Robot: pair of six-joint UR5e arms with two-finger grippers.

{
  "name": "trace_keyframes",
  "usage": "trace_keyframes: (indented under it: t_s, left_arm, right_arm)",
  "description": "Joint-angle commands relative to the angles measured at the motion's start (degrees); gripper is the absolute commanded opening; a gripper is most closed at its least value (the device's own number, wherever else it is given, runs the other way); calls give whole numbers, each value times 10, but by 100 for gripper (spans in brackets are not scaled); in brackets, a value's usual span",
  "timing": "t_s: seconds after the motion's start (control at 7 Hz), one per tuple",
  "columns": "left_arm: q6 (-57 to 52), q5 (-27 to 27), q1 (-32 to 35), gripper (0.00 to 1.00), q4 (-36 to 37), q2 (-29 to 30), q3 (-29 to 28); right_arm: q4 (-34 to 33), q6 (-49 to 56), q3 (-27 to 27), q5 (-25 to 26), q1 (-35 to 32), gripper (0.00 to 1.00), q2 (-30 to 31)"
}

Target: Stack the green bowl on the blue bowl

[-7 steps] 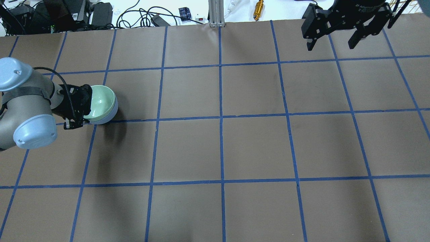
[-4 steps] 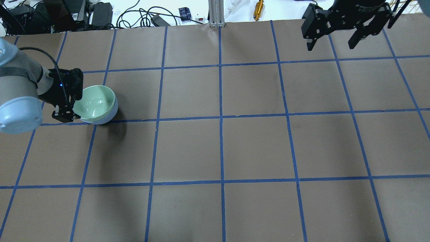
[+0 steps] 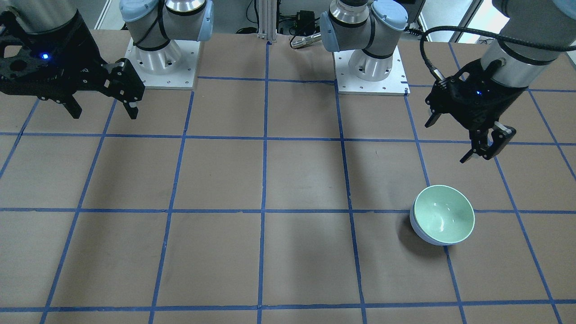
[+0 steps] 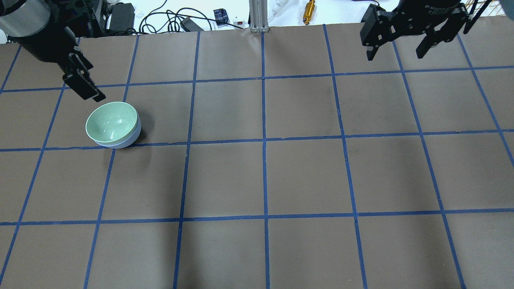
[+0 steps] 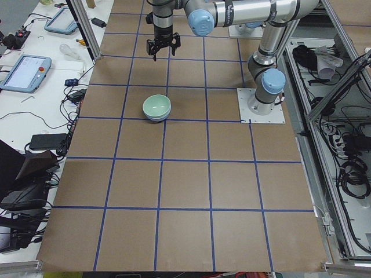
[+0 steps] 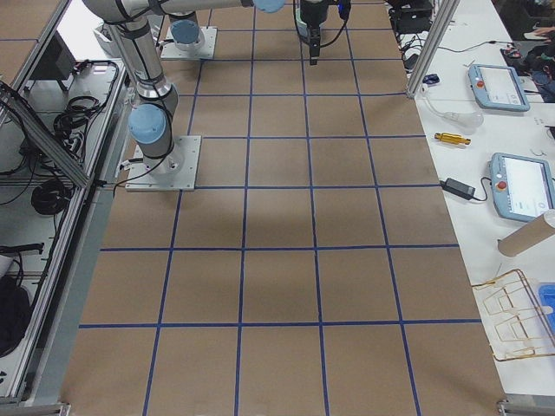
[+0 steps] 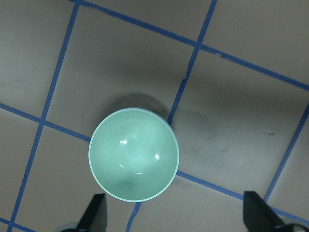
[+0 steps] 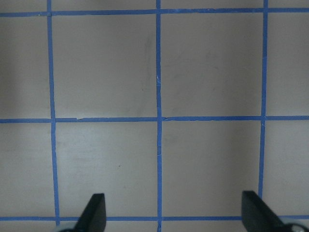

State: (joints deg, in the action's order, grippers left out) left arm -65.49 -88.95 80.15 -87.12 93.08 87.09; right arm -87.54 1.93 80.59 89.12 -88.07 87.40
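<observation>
The green bowl [image 4: 112,121] sits nested inside the blue bowl [image 4: 131,137] on the table's left side. Only the blue bowl's outer wall shows under it. The pair also shows in the front view, green bowl [image 3: 443,214] in blue bowl [image 3: 420,232], and in the left wrist view [image 7: 133,154]. My left gripper [image 3: 446,142] hangs open and empty above and apart from the bowls; its fingertips [image 7: 95,212] stand wide. My right gripper [image 4: 394,57] is open and empty at the far right, over bare table [image 8: 159,145].
The table is brown paper with a blue tape grid [image 4: 264,140]. Cables and devices [image 4: 120,16], a metal post [image 4: 257,16] and a brass part [image 4: 309,10] lie beyond the far edge. Both arm bases [image 3: 162,63] [image 3: 371,67] stand on the robot's side.
My left gripper has come off the green bowl's left rim, risen and moved away toward the far left. The nested bowls have stayed in place. The right arm has not moved.
</observation>
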Motion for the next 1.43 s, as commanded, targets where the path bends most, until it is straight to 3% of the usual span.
trace_keyframes:
  t_s: [0.0, 0.29, 0.43, 0.71, 1.29]
  left_arm:
    - [337, -2, 57, 100, 19, 0, -10]
    - [552, -14, 77, 100, -8, 0, -19]
    - [606, -13, 77, 100, -22, 2, -32]
    - [660, -11, 88, 100, -39, 10, -51]
    - [662, -8, 90, 100, -42, 12, -51]
  right_arm:
    - [0, 0, 0, 0, 0, 100, 0]
    - [0, 0, 0, 0, 0, 100, 0]
    - [0, 0, 0, 0, 0, 100, 0]
    - [0, 0, 0, 1, 0, 100, 0]
    - [0, 0, 0, 0, 0, 100, 0]
